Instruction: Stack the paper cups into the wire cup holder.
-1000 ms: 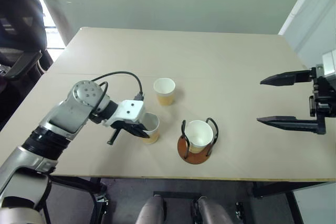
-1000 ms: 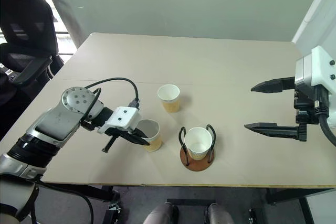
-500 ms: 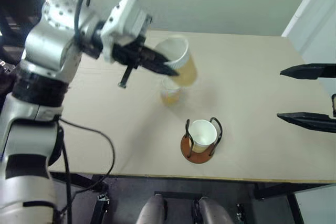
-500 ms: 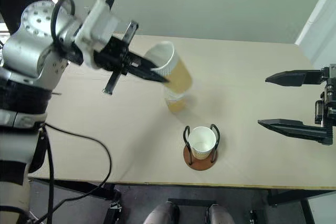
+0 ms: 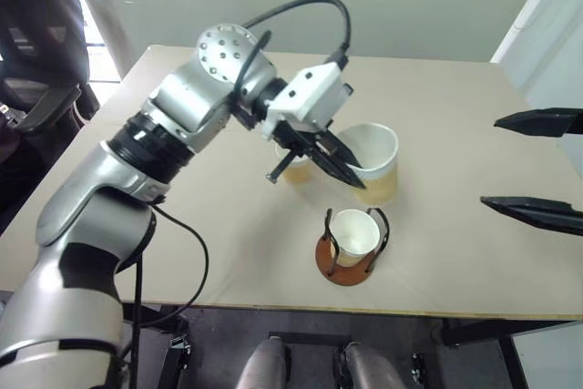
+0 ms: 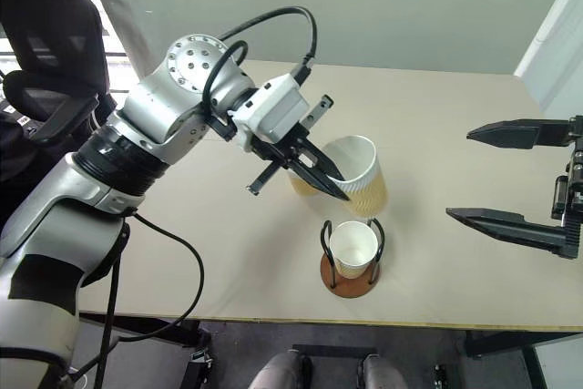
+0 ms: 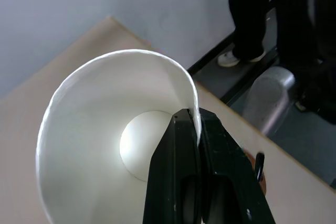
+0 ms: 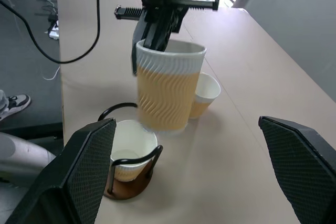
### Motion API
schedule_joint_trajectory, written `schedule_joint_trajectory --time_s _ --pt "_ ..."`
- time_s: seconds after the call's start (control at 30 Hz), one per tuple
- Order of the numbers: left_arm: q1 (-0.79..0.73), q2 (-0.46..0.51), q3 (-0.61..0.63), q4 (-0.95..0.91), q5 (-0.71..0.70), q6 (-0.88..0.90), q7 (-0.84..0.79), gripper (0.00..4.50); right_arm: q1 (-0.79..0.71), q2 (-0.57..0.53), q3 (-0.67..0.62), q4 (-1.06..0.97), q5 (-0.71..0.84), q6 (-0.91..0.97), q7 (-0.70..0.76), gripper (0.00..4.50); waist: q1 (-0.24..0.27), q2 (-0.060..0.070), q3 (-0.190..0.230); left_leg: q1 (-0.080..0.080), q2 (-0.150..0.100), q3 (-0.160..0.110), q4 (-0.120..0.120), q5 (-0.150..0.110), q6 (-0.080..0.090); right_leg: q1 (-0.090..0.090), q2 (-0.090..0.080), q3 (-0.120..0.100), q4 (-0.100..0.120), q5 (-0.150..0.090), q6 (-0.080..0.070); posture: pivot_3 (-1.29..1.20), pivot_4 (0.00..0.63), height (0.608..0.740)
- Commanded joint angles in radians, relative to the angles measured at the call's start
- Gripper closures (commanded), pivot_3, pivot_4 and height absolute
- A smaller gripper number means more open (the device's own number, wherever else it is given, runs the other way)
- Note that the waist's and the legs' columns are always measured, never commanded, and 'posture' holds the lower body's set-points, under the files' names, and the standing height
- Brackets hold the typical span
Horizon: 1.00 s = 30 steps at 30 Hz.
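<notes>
Since a moment ago, the left end effector (image 6: 330, 181) has carried its ridged tan-yellow paper cup with the white rim (image 6: 359, 173) across and higher, so it now hangs in the air just above and behind the wire cup holder with the round reddish-brown base and two black wire loops (image 6: 351, 275). Its two black fingers are pressed together on the cup's rim, one inside and one outside. The left wrist view looks right down into this cup (image 7: 110, 145), showing the smooth white inside and round bottom, with the thin wall pinched between the fingers.

A second paper cup (image 6: 352, 247) sits inside the wire holder on the light tan table (image 6: 437, 143). Its tan side shows between the loops.

The third cup (image 8: 205, 94) stands on the table behind the lifted one. From the head it is partly hidden by the arm and the held cup. The right wrist view shows it clearly, upright and open.

The right end effector (image 6: 524, 184) is spread wide with nothing in it, well apart from the cups. Part of it is cut off at the picture's edge.
</notes>
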Motion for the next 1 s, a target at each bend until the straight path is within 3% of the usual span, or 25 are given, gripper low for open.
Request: schedule_joint_trajectory --time_s 0.03,0.3,0.77,0.87,1.0 --pt "-0.029 0.023 -0.040 -0.052 -0.029 -0.020 -0.035 4.48 -0.003 -0.016 -0.036 -0.018 0.026 0.001 -0.032 0.00 0.000 0.000 0.000 0.000 0.000 0.000 0.000 0.000 0.000 0.000 0.000 0.000 0.000 0.000 0.001 0.00 0.150 0.740" --pt "-0.035 0.066 -0.156 -0.054 -0.007 -0.091 -0.035 4.48 0.008 -0.023 -0.031 -0.028 0.033 -0.006 -0.057 0.00 0.001 0.000 0.000 -0.001 0.000 0.001 0.003 -0.002 0.001 0.000 0.000 0.000 0.000 -0.001 0.002 0.00 0.150 0.740" --pt "-0.011 0.049 -0.149 -0.091 0.028 -0.072 -0.035 4.48 0.035 -0.033 -0.048 -0.009 0.008 -0.022 -0.026 0.00 0.001 0.000 0.000 -0.002 0.000 0.001 0.006 -0.003 0.003 0.001 0.000 0.000 0.000 0.000 0.003 0.00 0.150 0.740" --pt "-0.006 0.030 -0.138 -0.079 0.053 -0.071 -0.035 3.84 0.042 -0.033 -0.047 -0.008 0.000 -0.029 -0.020 0.00 0.001 0.000 0.000 -0.002 0.000 0.001 0.007 -0.003 0.003 0.001 0.000 0.000 0.000 0.000 0.003 0.00 0.150 0.740" --pt "-0.003 0.013 -0.124 -0.062 0.080 -0.082 -0.035 2.41 0.049 -0.031 -0.050 -0.012 -0.004 -0.034 -0.019 0.00 0.001 0.001 0.000 -0.002 0.000 0.001 0.008 -0.003 0.003 0.001 0.000 0.000 0.001 0.000 0.003 0.00 0.150 0.740"
